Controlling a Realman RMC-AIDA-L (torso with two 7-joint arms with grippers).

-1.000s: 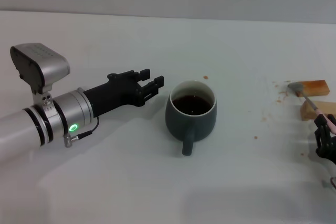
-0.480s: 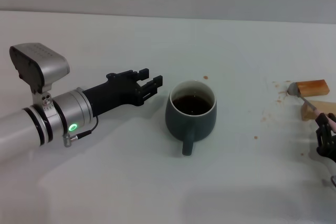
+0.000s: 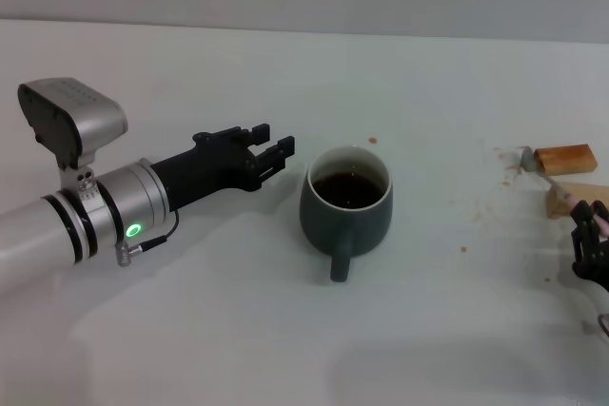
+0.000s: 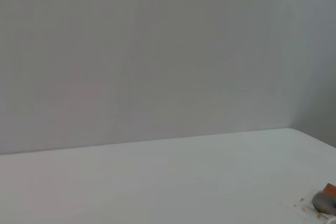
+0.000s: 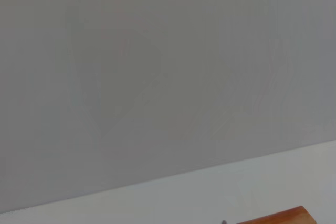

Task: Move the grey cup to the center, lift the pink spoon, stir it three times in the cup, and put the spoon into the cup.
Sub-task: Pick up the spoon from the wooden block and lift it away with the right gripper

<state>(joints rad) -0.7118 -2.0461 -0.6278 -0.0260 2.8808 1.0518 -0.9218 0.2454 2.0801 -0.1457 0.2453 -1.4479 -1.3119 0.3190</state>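
Right pincer (image 3: 590, 235) grips pink spoon (image 3: 544, 170); left pincer (image 3: 274, 152) beside grey cup (image 3: 346, 208).

Left end effector (image 3: 276, 152) open, low — right end effector (image 3: 590, 240) clamped.

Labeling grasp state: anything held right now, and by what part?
Right gripper holds the pink spoon by its handle end. Left gripper holds nothing, beside the grey cup.
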